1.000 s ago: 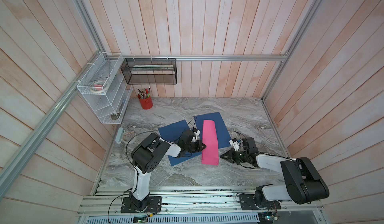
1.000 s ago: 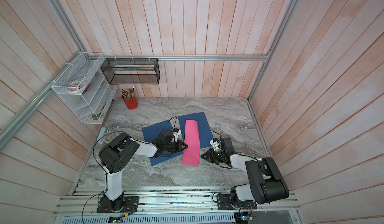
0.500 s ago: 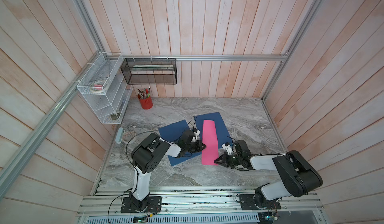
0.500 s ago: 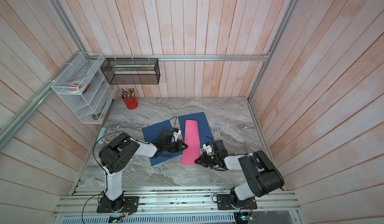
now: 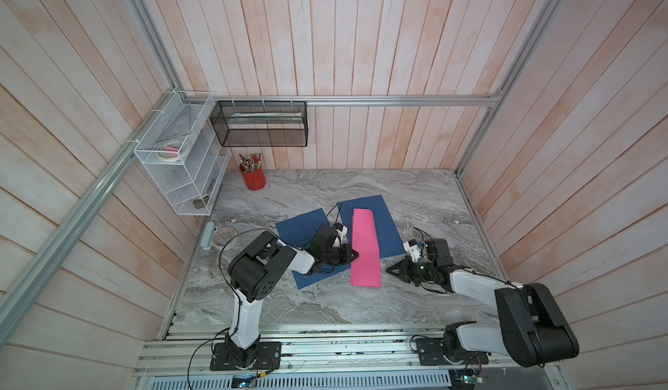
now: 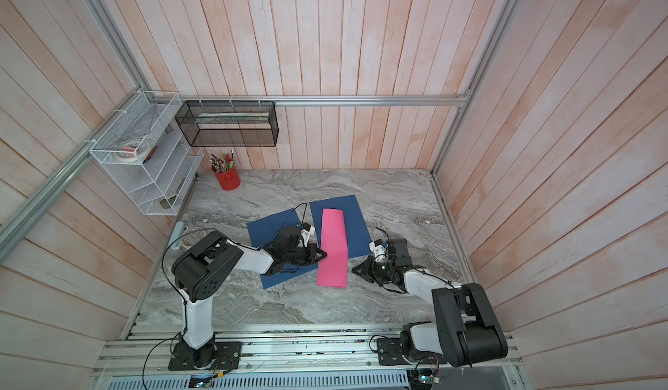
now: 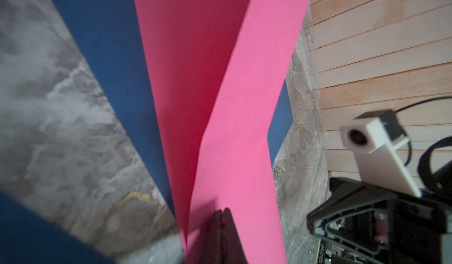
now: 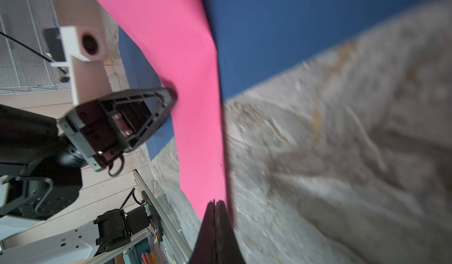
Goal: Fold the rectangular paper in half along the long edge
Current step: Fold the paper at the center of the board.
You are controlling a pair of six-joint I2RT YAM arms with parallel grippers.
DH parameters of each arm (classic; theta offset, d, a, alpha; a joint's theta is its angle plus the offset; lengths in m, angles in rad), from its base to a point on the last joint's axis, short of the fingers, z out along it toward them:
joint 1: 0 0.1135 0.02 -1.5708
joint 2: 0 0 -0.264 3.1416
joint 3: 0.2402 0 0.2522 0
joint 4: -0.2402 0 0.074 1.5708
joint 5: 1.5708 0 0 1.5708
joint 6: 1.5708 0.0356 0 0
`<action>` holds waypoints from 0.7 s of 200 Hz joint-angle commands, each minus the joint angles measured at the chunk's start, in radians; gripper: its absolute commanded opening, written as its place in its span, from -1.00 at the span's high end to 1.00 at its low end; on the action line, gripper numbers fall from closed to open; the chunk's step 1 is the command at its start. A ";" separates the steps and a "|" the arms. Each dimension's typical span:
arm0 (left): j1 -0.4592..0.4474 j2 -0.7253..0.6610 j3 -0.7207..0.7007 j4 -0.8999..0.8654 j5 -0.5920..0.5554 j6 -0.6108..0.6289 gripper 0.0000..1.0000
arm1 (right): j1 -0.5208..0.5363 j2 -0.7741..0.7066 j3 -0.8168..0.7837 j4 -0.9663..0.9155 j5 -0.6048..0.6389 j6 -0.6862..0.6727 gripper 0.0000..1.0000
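Pink paper [image 5: 365, 249] beneath left hand [image 5: 356, 253]

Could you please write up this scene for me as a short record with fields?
paper: pink paper, folded lengthwise, lying across a blue sheet and the marble table; upper layer lifts toward the far end
left gripper: fingers shut, tip on the paper's long edge nearest it
right gripper: fingers shut, beside the opposite long edge, apart from it
other: second blue sheet beneath the left gripper; red pencil cup at back
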 commanded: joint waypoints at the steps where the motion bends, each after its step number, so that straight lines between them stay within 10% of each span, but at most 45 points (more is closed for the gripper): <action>1: 0.014 0.064 -0.042 -0.132 -0.045 0.008 1.00 | -0.006 0.122 0.146 0.051 -0.039 -0.042 1.00; 65: 0.014 0.069 -0.036 -0.138 -0.045 0.008 1.00 | -0.006 0.480 0.415 0.185 -0.142 -0.028 1.00; 140: 0.014 0.068 -0.037 -0.139 -0.043 0.010 1.00 | -0.128 0.584 0.322 0.199 -0.108 -0.081 1.00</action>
